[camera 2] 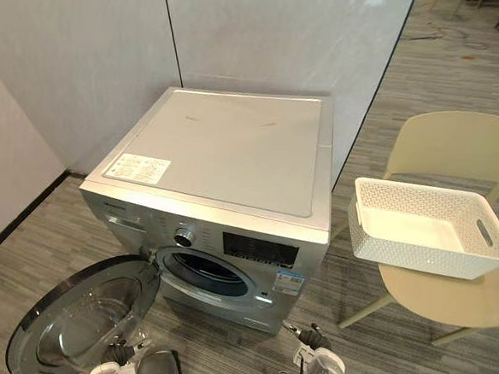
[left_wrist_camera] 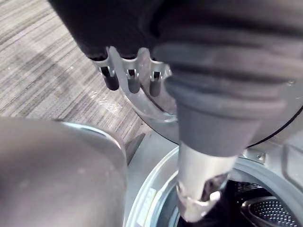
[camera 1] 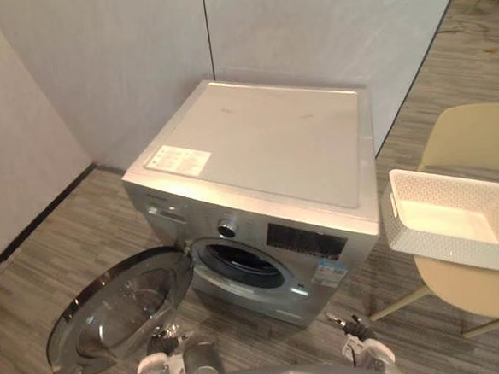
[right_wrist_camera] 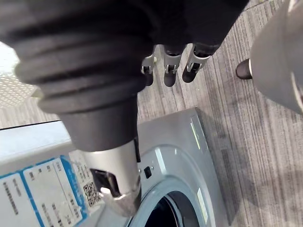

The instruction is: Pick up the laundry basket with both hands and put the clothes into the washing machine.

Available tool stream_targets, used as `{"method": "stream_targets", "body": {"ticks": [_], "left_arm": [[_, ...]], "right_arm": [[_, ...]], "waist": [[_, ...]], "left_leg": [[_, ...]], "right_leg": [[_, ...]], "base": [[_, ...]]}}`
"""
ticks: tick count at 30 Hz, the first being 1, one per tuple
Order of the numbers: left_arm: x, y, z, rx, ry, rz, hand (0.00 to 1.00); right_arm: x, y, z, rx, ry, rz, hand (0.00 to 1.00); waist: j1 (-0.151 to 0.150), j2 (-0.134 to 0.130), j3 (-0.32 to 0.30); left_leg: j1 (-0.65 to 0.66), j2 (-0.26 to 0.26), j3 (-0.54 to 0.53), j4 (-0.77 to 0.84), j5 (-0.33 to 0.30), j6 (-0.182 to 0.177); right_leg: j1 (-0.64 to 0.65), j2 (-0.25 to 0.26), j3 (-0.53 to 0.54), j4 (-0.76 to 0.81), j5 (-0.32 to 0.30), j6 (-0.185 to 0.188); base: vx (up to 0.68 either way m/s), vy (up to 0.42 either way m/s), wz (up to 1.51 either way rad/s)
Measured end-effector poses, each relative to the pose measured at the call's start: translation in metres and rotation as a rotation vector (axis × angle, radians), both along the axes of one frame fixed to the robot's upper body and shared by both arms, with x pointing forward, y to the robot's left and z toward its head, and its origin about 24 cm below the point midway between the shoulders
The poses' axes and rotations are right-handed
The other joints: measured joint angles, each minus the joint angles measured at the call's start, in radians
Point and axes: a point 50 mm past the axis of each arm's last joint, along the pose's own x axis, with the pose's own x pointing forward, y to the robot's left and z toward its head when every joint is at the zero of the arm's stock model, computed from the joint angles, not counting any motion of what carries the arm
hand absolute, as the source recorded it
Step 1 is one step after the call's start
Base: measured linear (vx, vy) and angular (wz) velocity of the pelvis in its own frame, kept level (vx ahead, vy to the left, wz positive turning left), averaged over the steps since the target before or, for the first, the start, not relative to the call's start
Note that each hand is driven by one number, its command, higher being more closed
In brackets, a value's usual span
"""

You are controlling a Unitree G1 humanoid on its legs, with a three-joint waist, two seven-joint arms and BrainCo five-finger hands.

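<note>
While it sits on chair [camera 2: 452, 147], white latticed basket [camera 2: 408, 253], apparently empty

White perforated laundry basket [camera 2: 408, 249] upright on pale chair [camera 2: 452, 147] seat, just right of silver washing machine [camera 2: 222, 155], door [camera 2: 71, 324] swung open.

Grey plank floor [camera 1: 65, 243] — pale partition walls [camera 1: 121, 59] behind, cream chair [camera 2: 452, 143] at right.

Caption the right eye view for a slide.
Washer with door open, white basket on a chair to its right.
</note>
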Motion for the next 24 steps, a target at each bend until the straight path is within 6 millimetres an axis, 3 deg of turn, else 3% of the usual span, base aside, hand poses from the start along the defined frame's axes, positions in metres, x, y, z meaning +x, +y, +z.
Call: {"method": "stream_targets", "body": {"ticks": [1,2,3,4,6,9,11,13,14,17,19,20,21,22,23,24], "left_arm": [[0.003,0.002,0.001,0.014,0.004,-0.028,0.0],[0.004,0.01,0.002,0.039,0.004,-0.036,0.0],[0.006,0.02,0.003,0.078,0.013,-0.039,0.0],[0.008,0.016,0.004,0.083,0.011,-0.067,0.0],[0.018,0.007,0.006,0.088,-0.012,-0.104,0.0],[0.035,-0.004,0.014,0.112,-0.092,-0.194,0.0],[0.046,-0.007,0.022,0.13,-0.155,-0.254,0.0],[0.049,-0.008,0.023,0.137,-0.169,-0.305,0.0],[0.048,-0.009,0.022,0.135,-0.164,-0.322,0.0],[0.03,-0.011,0.011,0.123,-0.077,-0.368,0.0],[0.019,-0.004,0.006,0.123,-0.026,-0.348,0.0],[0.017,0.005,0.005,0.126,-0.014,-0.309,0.0],[0.011,0.012,0.004,0.134,0.01,-0.289,0.0],[-0.003,0.021,0.0,0.134,0.057,-0.248,0.0],[-0.015,0.031,-0.001,0.146,0.091,-0.204,0.0],[-0.019,0.035,-0.002,0.15,0.106,-0.191,0.0]], "right_arm": [[0.001,0.005,-0.001,0.016,0.007,0.009,0.0],[0.002,0.015,-0.003,0.043,0.014,0.024,0.0],[0.005,0.027,-0.005,0.072,0.013,0.046,0.0],[0.011,0.025,-0.003,0.067,-0.001,0.042,0.0],[0.016,0.019,-0.002,0.053,0.003,0.046,0.0],[0.003,0.027,-0.01,0.079,0.058,0.053,0.0],[-0.002,0.027,-0.012,0.08,0.072,0.044,0.0],[-0.007,0.026,-0.013,0.081,0.085,0.022,0.0],[-0.008,0.025,-0.013,0.081,0.088,0.018,0.0],[-0.008,0.02,-0.012,0.069,0.067,-0.011,0.0],[-0.008,0.021,-0.012,0.077,0.06,-0.028,0.0],[-0.011,0.019,-0.012,0.076,0.06,-0.044,0.0],[-0.013,0.018,-0.013,0.08,0.065,-0.055,0.0],[-0.015,0.016,-0.013,0.076,0.068,-0.058,0.0],[-0.015,0.018,-0.013,0.079,0.068,-0.057,0.0],[-0.019,0.017,-0.014,0.082,0.075,-0.06,0.0]], "waist": [[-0.01,-0.036,0.001],[-0.018,-0.079,-0.002],[-0.023,-0.113,-0.02],[-0.024,-0.071,-0.021],[-0.041,-0.034,-0.01],[-0.048,-0.05,-0.012],[-0.051,-0.057,-0.017],[-0.06,-0.084,-0.022],[-0.06,-0.099,-0.02],[-0.062,-0.11,-0.008],[-0.056,-0.111,-0.005],[-0.051,-0.115,0.001],[-0.048,-0.113,0.0],[-0.045,-0.084,0.001],[-0.049,-0.088,-0.002],[-0.051,-0.092,-0.003]], "left_leg": [[0.011,-0.05,0.004,-0.073,-0.016,0.009],[0.05,-0.095,-0.008,-0.162,-0.04,-0.015],[0.098,-0.107,-0.035,-0.198,-0.118,-0.038],[0.157,-0.068,-0.123,-0.297,-0.151,-0.085],[0.238,-0.084,-0.206,-0.472,-0.27,-0.184],[0.233,-0.132,-0.227,-0.528,-0.336,-0.167],[0.22,-0.151,-0.233,-0.548,-0.367,-0.162],[0.189,-0.203,-0.257,-0.563,-0.382,-0.145],[0.183,-0.219,-0.255,-0.558,-0.379,-0.14],[0.113,-0.272,-0.224,-0.504,-0.384,-0.105],[0.087,-0.279,-0.194,-0.476,-0.391,-0.088],[0.083,-0.273,-0.176,-0.466,-0.388,-0.077],[0.093,-0.26,-0.154,-0.472,-0.38,-0.064],[0.115,-0.23,-0.125,-0.501,-0.357,-0.03],[0.129,-0.201,-0.102,-0.522,-0.333,-0.03],[0.135,-0.192,-0.098,-0.537,-0.322,-0.03]], "right_leg": [[-0.022,-0.009,0.028,-0.016,-0.005,-0.011],[-0.032,-0.006,0.056,-0.058,0.0,-0.019],[-0.017,0.001,0.053,-0.166,0.09,-0.06],[-0.034,0.033,0.037,-0.18,0.148,-0.025],[-0.071,0.035,0.021,-0.151,0.157,-0.009],[-0.07,-0.025,-0.003,-0.149,0.169,0.004],[-0.072,-0.054,-0.017,-0.152,0.188,0.035],[-0.088,-0.111,-0.046,-0.178,0.215,0.072],[-0.089,-0.123,-0.04,-0.191,0.225,0.071],[-0.125,-0.147,0.013,-0.245,0.253,0.047],[-0.139,-0.136,0.056,-0.283,0.236,-0.005],[-0.139,-0.117,0.066,-0.299,0.181,-0.098],[-0.137,-0.103,0.071,-0.302,0.1,-0.153],[-0.138,-0.088,0.074,-0.271,0.047,-0.113],[-0.169,-0.057,0.081,-0.105,0.074,-0.088],[-0.174,-0.036,0.084,-0.008,0.072,-0.087]], "base": [[-0.04,0.158,0.2],[-0.08,-0.005,0.22],[-0.14,0.068,0.16],[-0.14,0.124,0.14],[-0.13,0.31,0.41],[-0.16,0.275,0.63],[-0.18,0.224,0.58],[-0.23,0.174,0.33],[-0.28,0.143,0.0],[-0.32,0.137,-0.17],[-0.26,0.138,-0.37],[-0.14,0.113,-0.5],[-0.2,0.157,-0.71],[-0.19,0.121,-0.81],[-0.15,0.08,-0.66],[-0.13,0.068,-0.41]]}}
